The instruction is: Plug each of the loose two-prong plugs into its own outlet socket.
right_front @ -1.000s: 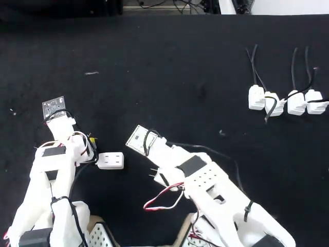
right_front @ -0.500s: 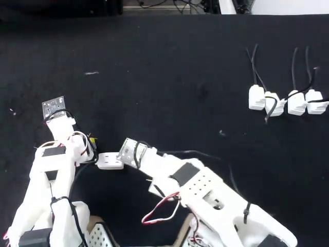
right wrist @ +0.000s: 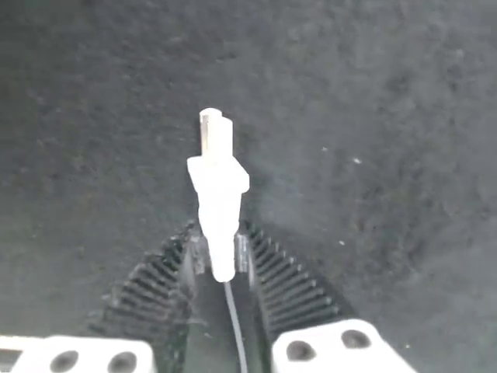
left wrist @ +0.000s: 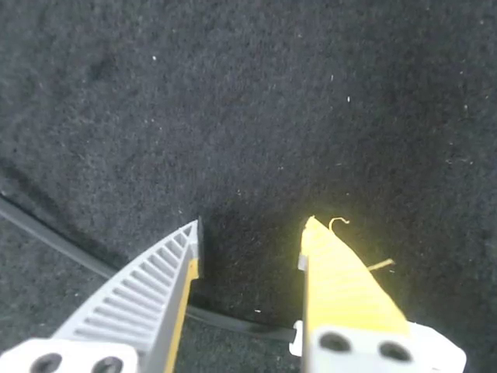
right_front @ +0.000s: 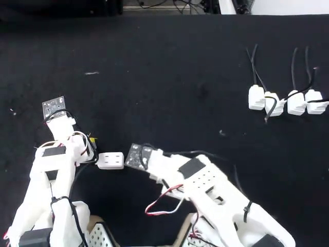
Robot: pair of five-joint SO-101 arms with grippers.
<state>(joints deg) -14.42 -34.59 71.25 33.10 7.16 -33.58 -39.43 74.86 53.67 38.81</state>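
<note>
The right wrist view is showing what the high view is not: the right end effector (right wrist: 218, 231) is clamping a white two-prong plug (right wrist: 217, 183) by its rear end, with a thin cord trailing back between the ribbed fingers (right wrist: 276, 268). The plug is pointing away from the wrist, hanging over bare table, and its 2 prongs are lining up so that they are reading as 1 short stub. The left wrist view is showing the left end effector (left wrist: 252, 225) standing open and empty, 1 grey finger and 1 yellow finger (left wrist: 334, 280) spread apart, with a black cable (left wrist: 46, 237) lying across the table (left wrist: 233, 93) beneath them.

The high view is giving the layout. A white outlet socket (right_front: 110, 160) is lying near the front, between the left arm (right_front: 51, 164) and the right arm (right_front: 205, 180), whose wrist end is sitting just beside it. 4 white plugs with black cords (right_front: 296, 102) are sitting in a row far off to the right. The table is wearing a black fabric cover, and a pale strip of floor (right_front: 164, 6) with dark cables is showing past its far edge.
</note>
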